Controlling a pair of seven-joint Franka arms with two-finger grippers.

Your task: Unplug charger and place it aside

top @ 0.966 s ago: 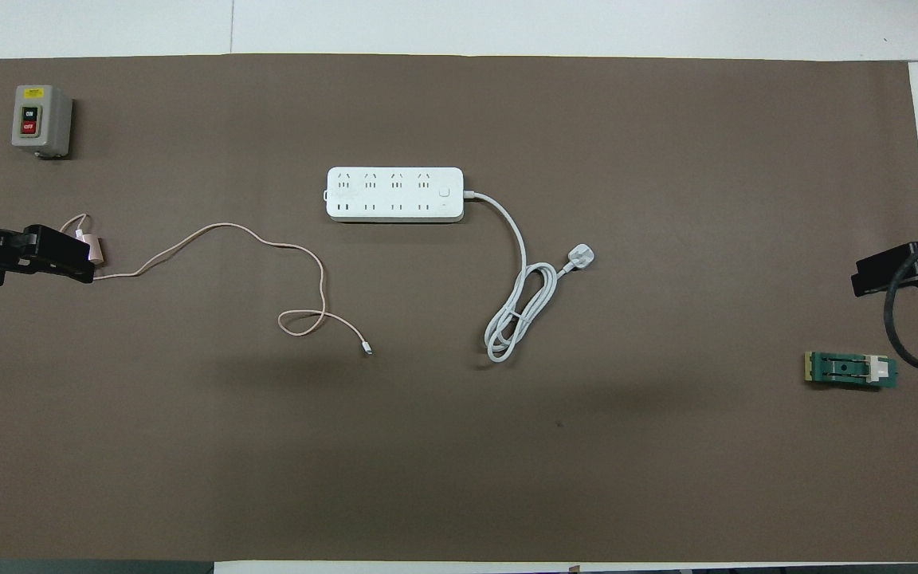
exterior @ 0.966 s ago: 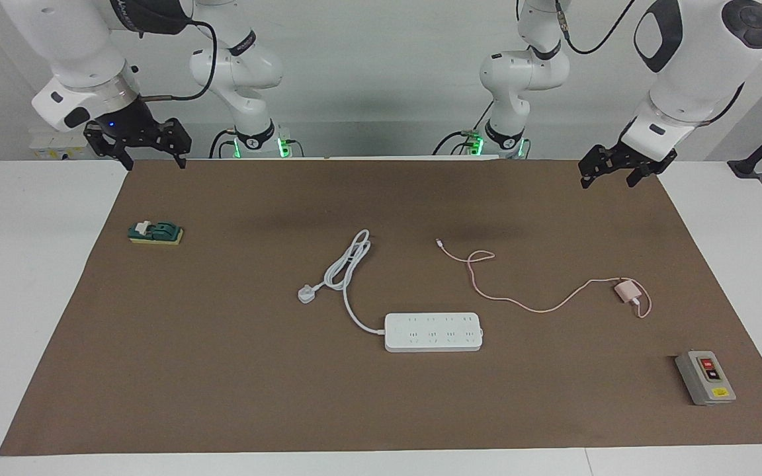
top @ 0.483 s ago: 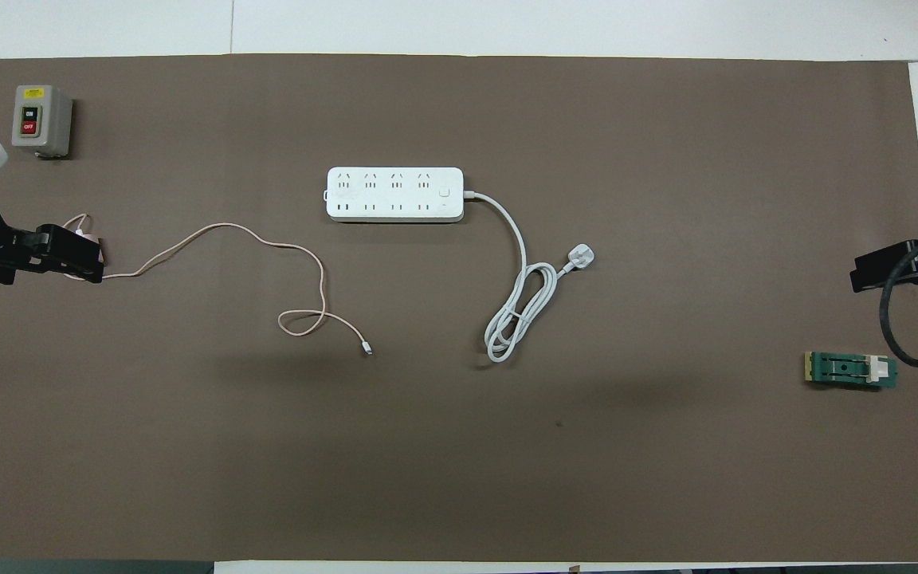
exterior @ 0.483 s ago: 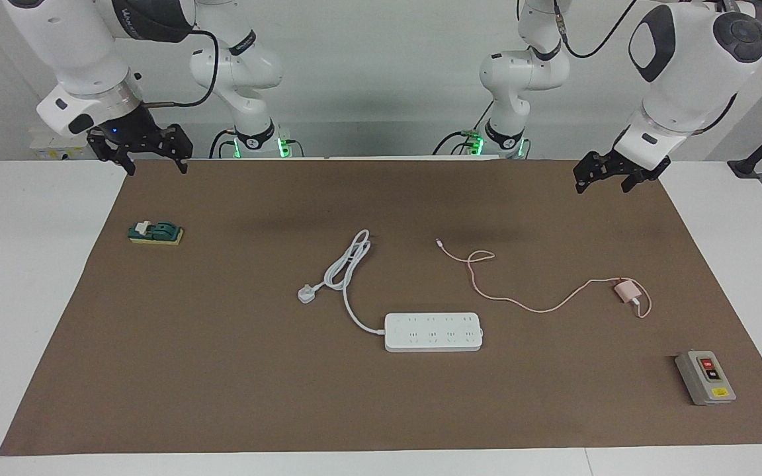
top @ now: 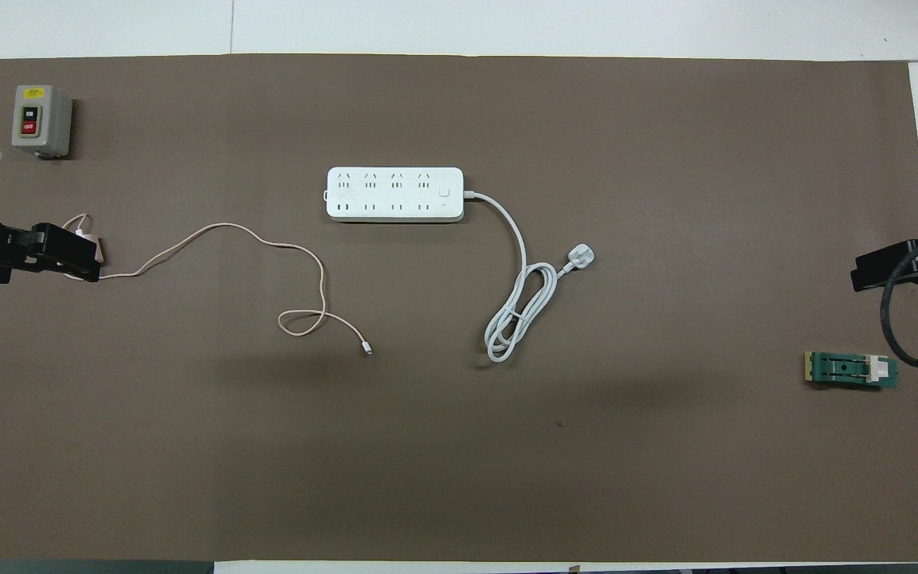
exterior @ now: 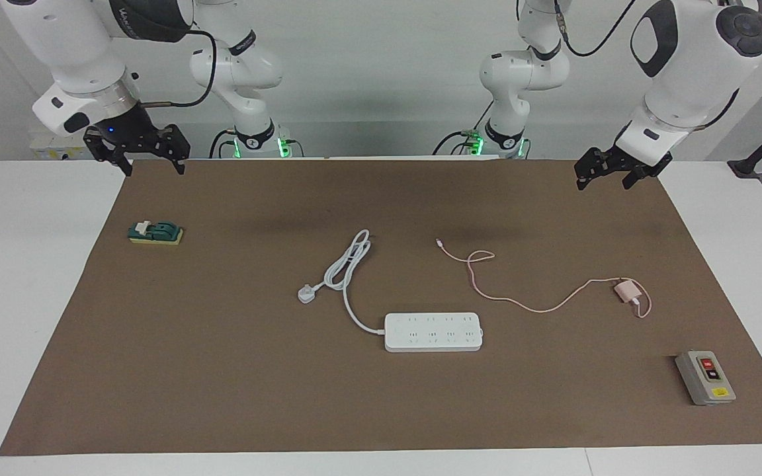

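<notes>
switch box (exterior: 705,377) buttons read "on" and "off"; charger (exterior: 627,290) lies unplugged.

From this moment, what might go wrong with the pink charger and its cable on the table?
1. The charger already lies on the mat, apart from the power strip; a further unplugging pull might only drag it.
2. Its thin cable loops around it, so a grasp may catch the cable.
3. The left gripper is raised over the mat's edge, the right gripper likewise; both are empty, the left one high above the charger.
</notes>
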